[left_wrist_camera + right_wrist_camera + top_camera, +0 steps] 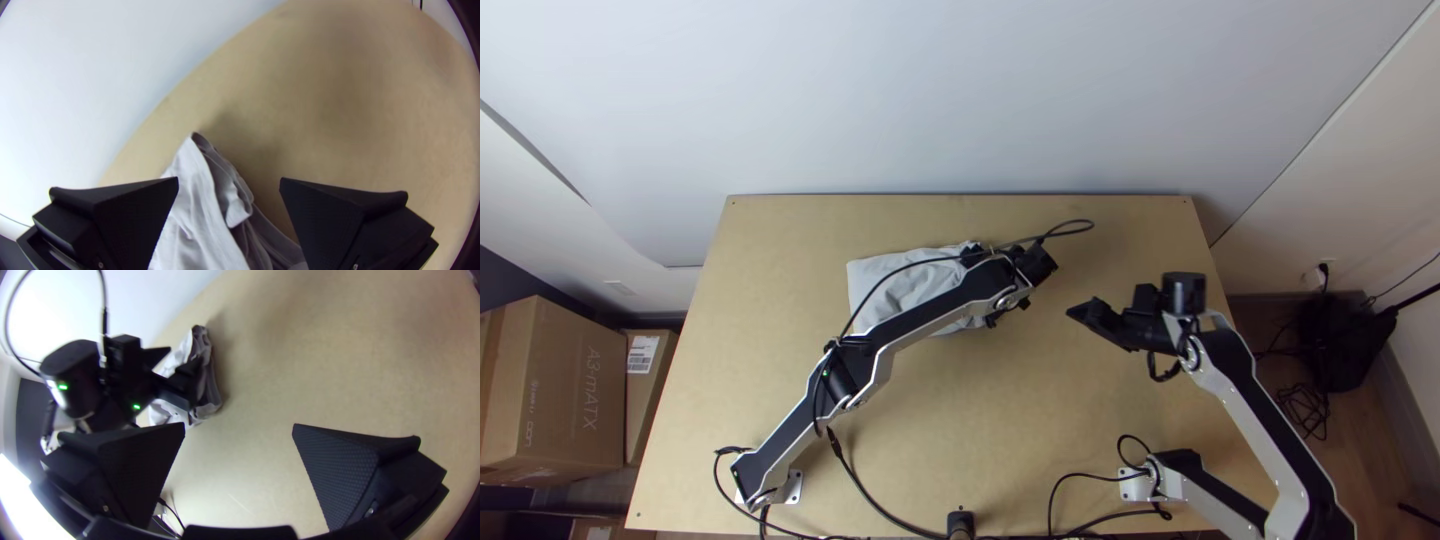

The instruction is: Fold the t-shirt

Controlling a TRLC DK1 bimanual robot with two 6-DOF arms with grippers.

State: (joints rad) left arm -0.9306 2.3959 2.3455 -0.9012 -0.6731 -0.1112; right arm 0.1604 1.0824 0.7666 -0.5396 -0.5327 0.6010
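Near the table's back, left of centre, the light grey t-shirt [880,275] lies as a compact folded bundle with wrinkles, partly hidden under the left arm. My left gripper [975,257] is at the bundle's right end. In the left wrist view, the open left gripper [229,181] has the t-shirt [192,202] between and below its fingers, its layered edge facing up. My right gripper [1110,305] stands open over the table, right of the t-shirt. The right wrist view shows the right gripper [239,426] with nothing between its fingers, and the t-shirt [214,397] beside the left gripper.
The wooden table [1020,420] has bare surface in front of the t-shirt and to its right. A white wall [960,100] rises behind. Cables [870,500] run along the near edge, and cardboard boxes [555,390] stand beyond the left edge.
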